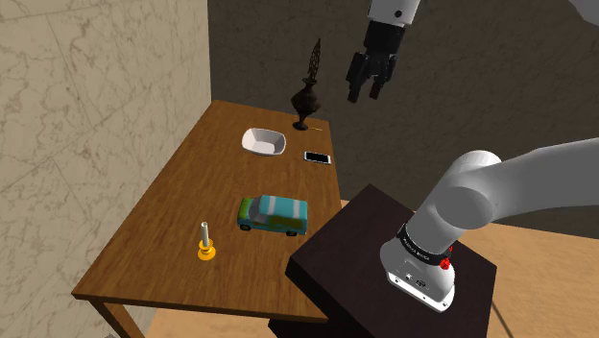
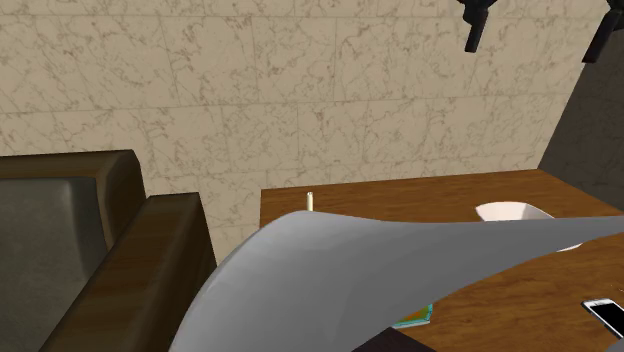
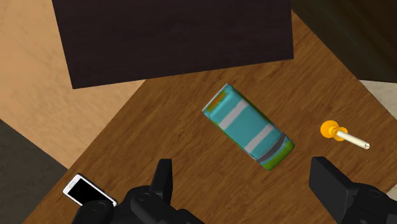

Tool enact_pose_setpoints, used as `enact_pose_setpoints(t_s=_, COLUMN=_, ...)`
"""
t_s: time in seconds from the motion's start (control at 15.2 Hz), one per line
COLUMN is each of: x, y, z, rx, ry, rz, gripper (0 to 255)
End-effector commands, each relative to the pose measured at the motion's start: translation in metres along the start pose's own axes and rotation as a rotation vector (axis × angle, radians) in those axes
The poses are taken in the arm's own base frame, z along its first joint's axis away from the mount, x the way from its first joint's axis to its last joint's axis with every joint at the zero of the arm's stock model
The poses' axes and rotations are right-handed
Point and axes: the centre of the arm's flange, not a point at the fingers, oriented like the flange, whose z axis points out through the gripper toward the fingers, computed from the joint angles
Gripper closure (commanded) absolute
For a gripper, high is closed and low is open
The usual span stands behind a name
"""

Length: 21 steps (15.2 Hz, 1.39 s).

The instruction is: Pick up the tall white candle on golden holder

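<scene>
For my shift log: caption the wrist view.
Open black two-finger gripper over brown wooden table; teal toy van beneath, white candle on golden holder beside it.

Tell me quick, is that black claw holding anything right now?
Gripper: open, holding nothing.

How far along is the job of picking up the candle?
Nothing looks done: the white candle on its golden holder stands upright on the wooden table. In hand: the gripper hangs open and empty, high above the table. Left: approach, grasp, lift.
</scene>
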Motion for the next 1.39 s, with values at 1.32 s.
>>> enact_pose_setpoints(t_s=1.32, x=0.114, y=-0.170, z=0.187, rx=-0.017, ry=-0.174, rz=0.016, gripper=0)
